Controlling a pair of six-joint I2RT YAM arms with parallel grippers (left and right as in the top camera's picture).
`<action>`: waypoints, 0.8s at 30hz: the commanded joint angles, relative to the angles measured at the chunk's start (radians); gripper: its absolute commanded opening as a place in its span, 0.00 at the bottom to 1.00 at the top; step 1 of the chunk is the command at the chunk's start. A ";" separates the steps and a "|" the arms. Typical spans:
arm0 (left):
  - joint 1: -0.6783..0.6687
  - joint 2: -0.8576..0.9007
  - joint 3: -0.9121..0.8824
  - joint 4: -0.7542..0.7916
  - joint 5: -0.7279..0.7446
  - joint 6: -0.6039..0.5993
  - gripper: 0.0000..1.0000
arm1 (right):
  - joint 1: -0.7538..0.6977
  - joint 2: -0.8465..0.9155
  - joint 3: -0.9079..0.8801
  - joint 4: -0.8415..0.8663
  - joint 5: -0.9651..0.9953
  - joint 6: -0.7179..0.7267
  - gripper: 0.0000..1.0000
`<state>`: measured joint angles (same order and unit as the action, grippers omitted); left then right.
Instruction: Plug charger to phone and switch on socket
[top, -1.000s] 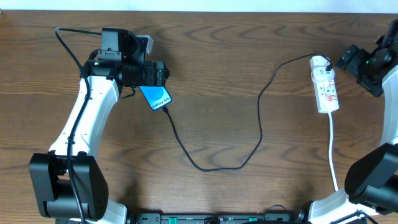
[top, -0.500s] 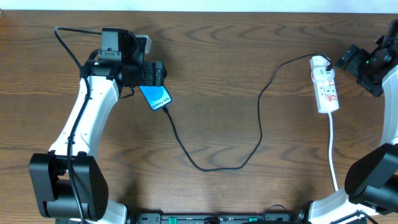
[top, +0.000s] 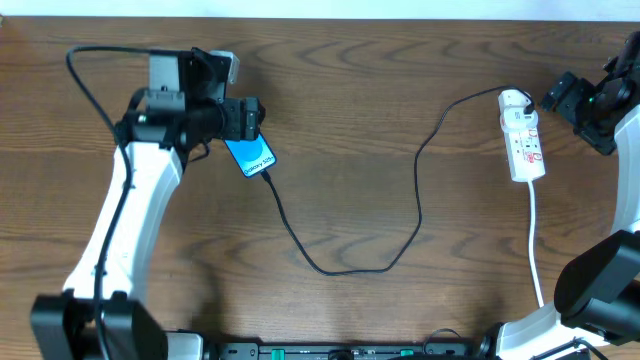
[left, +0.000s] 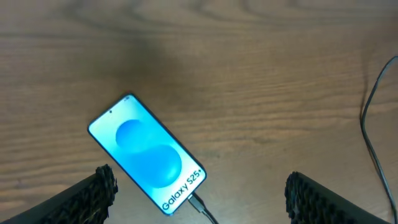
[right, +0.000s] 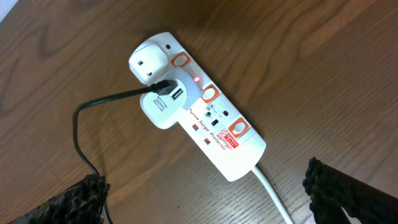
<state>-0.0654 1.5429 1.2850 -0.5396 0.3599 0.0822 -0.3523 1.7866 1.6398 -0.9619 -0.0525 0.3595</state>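
- Landmark = socket (right: 217, 121), the white strip lying on the table (top: 400, 60) under the right wrist camera.
- phone (left: 147, 154): well apart from the socket, at the far end of the charger run. It lies flat on the wood, face up, screen lit blue.
- charger (top: 419, 200): the black lead leaves the white adapter (right: 160, 106), which is seated in the middle outlet of the socket. It loops slack across the table, and its plug tip (left: 198, 202) sits at the phone's bottom edge. Looks seated; can't confirm full depth.
- left gripper (left: 200, 190): far from the socket, hovering above the phone, jaws spread wide, gripping nothing.
- right gripper (right: 205, 183): high above the table, to the right of the socket, jaws fully spread, also empty, not touching the strip.
- My read: the plug-in half looks done. The step in hand is the switch (right: 208, 93), the orange-framed rocker just beside the adapter.
- A small red lamp (right: 197, 79) glows between the adapter and that rocker. That outlet may be live already; can't tell for sure. Check before pressing, or a press could toggle it off.
- Doing it well: narrow the jaws first and use one fingertip as a poker. Come down square on the rocker next to the adapter, not the ones on either side of it.
- The strip looks light and loose on the wood. Push straight down, not sideways, or it skids and tugs the charger out of the phone.
- Keep clear of the adapter and the lead's exit on approach.
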 joint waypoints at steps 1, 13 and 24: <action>0.002 -0.089 -0.111 0.078 -0.014 0.038 0.89 | 0.000 -0.010 0.015 -0.002 0.001 0.014 0.99; 0.002 -0.431 -0.592 0.552 -0.014 0.105 0.89 | 0.000 -0.010 0.015 -0.002 0.001 0.014 0.99; 0.003 -0.685 -0.837 0.743 -0.014 0.147 0.89 | 0.000 -0.010 0.015 -0.002 0.001 0.014 0.99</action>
<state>-0.0654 0.9226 0.5064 0.1654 0.3527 0.2035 -0.3523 1.7866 1.6398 -0.9634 -0.0525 0.3599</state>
